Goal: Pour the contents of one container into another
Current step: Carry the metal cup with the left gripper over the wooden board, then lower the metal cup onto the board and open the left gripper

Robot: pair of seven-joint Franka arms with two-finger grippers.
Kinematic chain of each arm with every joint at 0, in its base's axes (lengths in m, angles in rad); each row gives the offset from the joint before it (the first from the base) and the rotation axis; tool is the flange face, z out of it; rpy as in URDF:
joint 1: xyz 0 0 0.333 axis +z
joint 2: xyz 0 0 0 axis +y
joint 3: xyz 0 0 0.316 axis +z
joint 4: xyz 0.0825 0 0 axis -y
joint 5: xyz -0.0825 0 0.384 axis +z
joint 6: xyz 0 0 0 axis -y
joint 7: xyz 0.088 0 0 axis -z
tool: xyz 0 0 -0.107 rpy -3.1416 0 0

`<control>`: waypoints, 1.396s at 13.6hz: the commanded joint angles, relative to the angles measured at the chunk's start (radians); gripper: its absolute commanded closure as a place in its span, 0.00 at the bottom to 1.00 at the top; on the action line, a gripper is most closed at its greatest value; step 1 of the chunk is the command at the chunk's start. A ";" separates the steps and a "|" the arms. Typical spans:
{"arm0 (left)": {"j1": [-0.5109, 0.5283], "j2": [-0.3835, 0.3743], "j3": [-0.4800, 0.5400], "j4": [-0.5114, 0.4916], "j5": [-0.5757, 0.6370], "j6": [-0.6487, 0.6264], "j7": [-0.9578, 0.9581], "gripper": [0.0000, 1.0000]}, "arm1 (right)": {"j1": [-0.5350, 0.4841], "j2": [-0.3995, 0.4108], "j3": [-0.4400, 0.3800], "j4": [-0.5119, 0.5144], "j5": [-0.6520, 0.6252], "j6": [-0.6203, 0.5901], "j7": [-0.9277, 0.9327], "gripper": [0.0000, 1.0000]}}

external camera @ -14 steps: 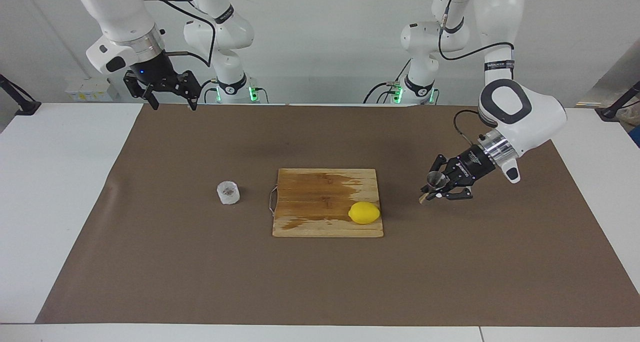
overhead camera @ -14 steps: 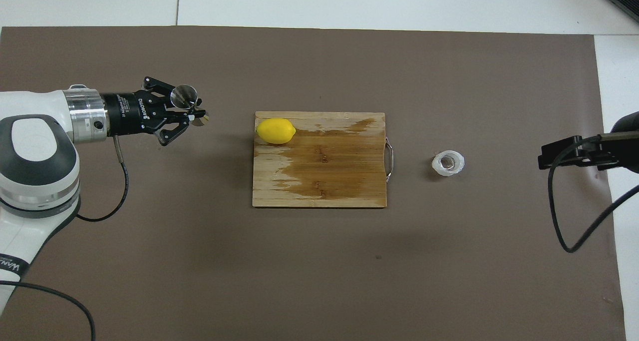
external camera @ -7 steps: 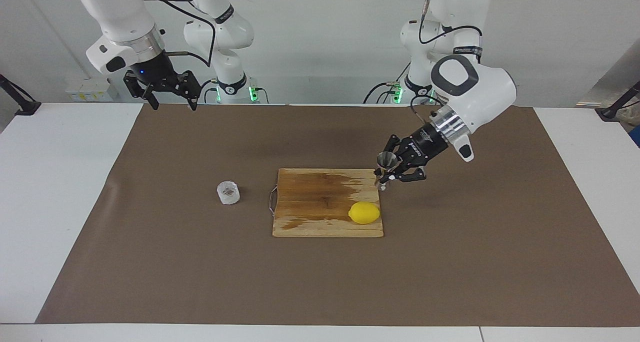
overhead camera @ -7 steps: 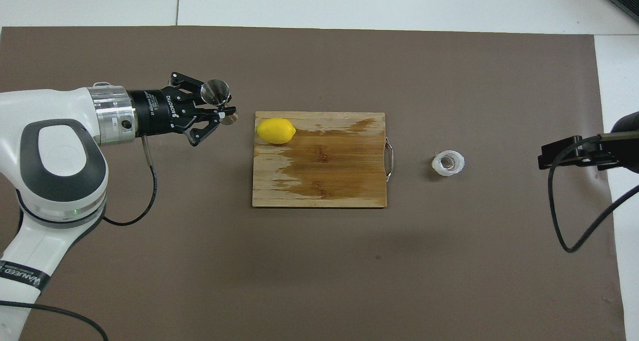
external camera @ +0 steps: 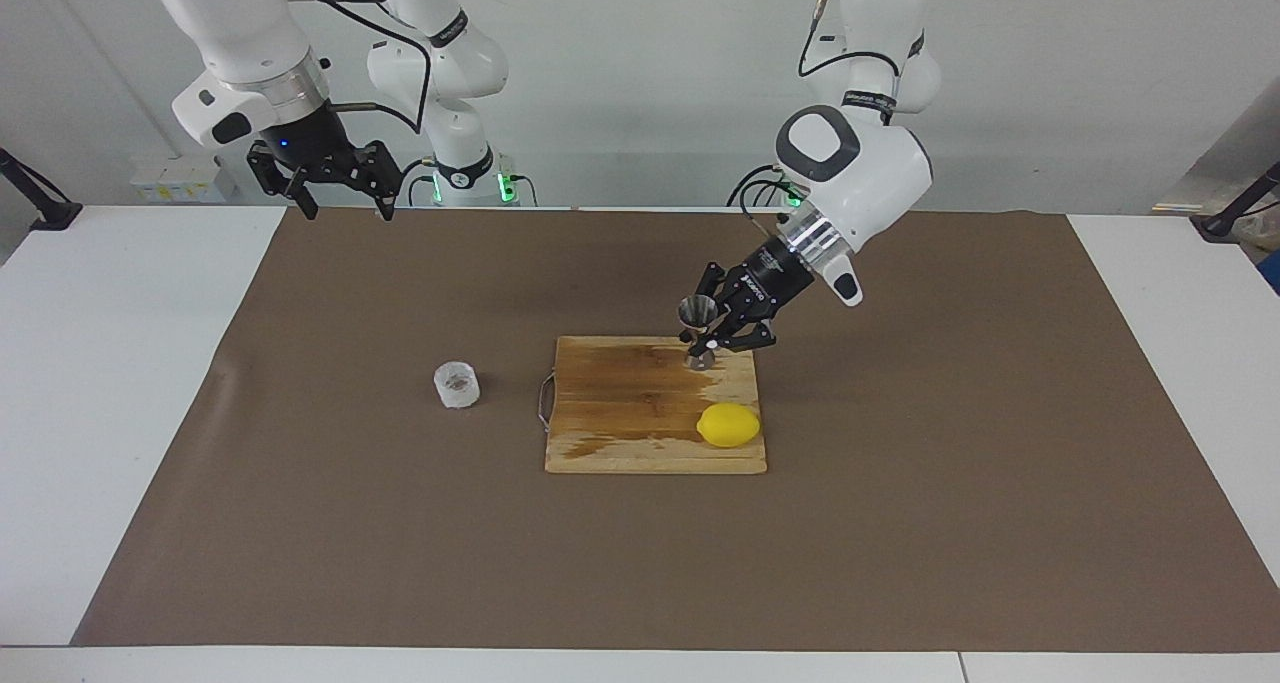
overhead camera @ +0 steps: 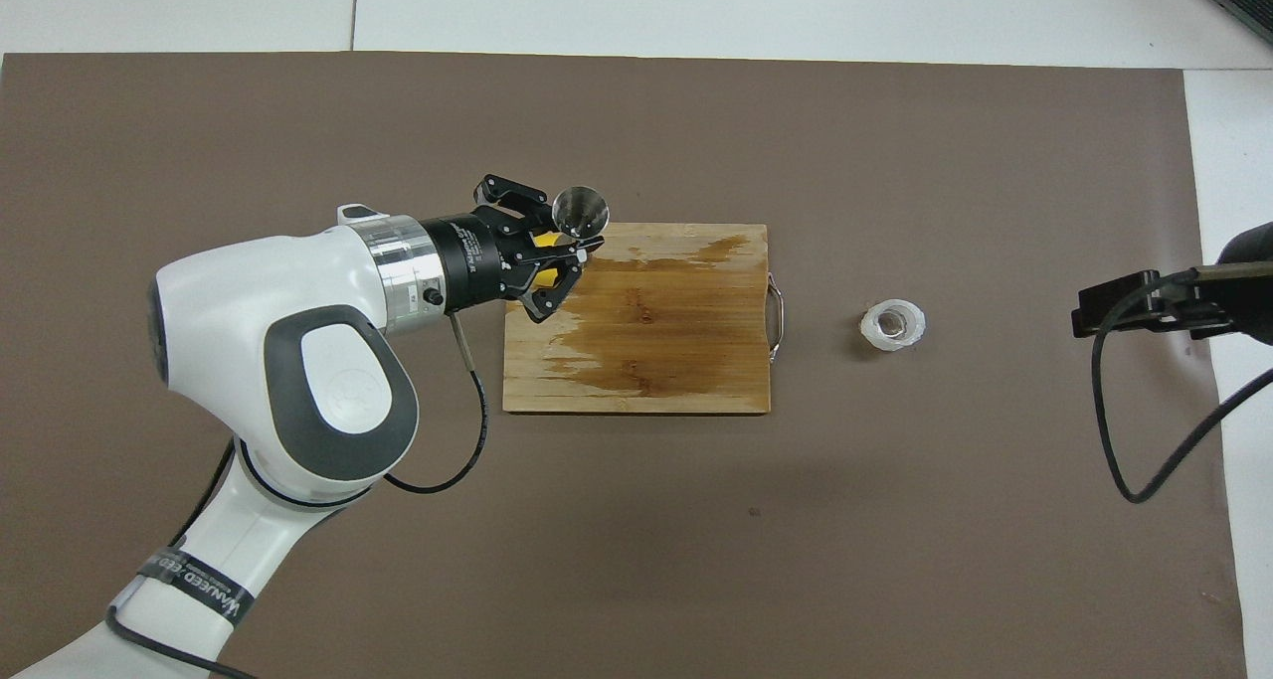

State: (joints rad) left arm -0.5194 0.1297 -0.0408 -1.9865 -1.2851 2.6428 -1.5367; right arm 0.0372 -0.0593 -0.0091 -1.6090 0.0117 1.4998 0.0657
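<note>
The steel hourglass jigger is upright in my left gripper, which is shut on its waist. It hangs over the cutting board's edge farther from the robots, toward the left arm's end. Its base is well clear of the board. It also shows in the overhead view in my left gripper. The small clear plastic cup with brownish contents stands on the brown mat beside the board's handle, toward the right arm's end; the overhead view shows it too. My right gripper waits open, high over the mat at the right arm's end.
A wooden cutting board lies mid-table, with a wet stain. A yellow lemon lies on its corner farther from the robots, toward the left arm's end. In the overhead view my left gripper covers most of the lemon. The right arm's cable hangs over the mat.
My left gripper has carried the jigger from over the mat at the left arm's end across to the cutting board. The right arm, the cup and the lemon have not moved.
</note>
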 commanded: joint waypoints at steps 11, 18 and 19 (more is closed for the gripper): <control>-0.143 0.180 0.013 0.021 -0.457 0.210 0.342 1.00 | -0.013 -0.005 0.008 0.001 0.019 -0.003 0.019 0.00; -0.077 0.229 0.010 0.052 -0.459 0.083 0.507 1.00 | -0.013 -0.005 0.008 0.001 0.019 -0.003 0.019 0.00; -0.059 0.240 0.009 0.069 -0.459 0.054 0.513 1.00 | -0.013 -0.005 0.008 0.001 0.019 -0.003 0.019 0.00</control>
State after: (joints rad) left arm -0.6048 0.3433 -0.0259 -1.9603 -1.7152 2.7465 -1.0717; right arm 0.0372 -0.0593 -0.0091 -1.6090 0.0117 1.4998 0.0657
